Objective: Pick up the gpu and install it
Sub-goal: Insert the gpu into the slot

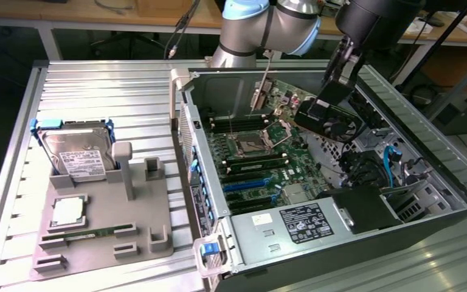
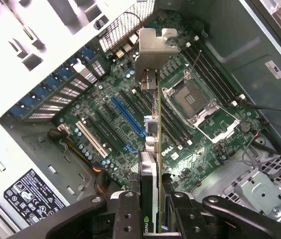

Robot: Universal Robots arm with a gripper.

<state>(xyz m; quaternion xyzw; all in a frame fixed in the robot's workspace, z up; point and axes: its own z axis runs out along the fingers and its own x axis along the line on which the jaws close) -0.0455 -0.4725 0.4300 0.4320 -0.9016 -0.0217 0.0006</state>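
The gpu (image 1: 328,120) hangs tilted over the open computer case (image 1: 217,237), above the motherboard (image 1: 258,158), and its dark fan side shows. My gripper (image 1: 337,92) is shut on it from above. In the wrist view the gpu (image 2: 153,164) runs edge-on away from my gripper (image 2: 152,221), with its silver bracket (image 2: 155,47) at the far end. The black fingers (image 2: 125,214) press on both of its faces. Below the card lie the blue expansion slot (image 2: 128,117) and the open processor socket (image 2: 192,99); the card is clear of the board.
On the ribbed table at the exterior view's left, a grey fixture (image 1: 140,240) holds a hard drive (image 1: 75,152), a processor (image 1: 67,210) and a memory stick (image 1: 87,233). Inside the case are the power supply (image 1: 306,222), cables (image 1: 379,164) and drive bays.
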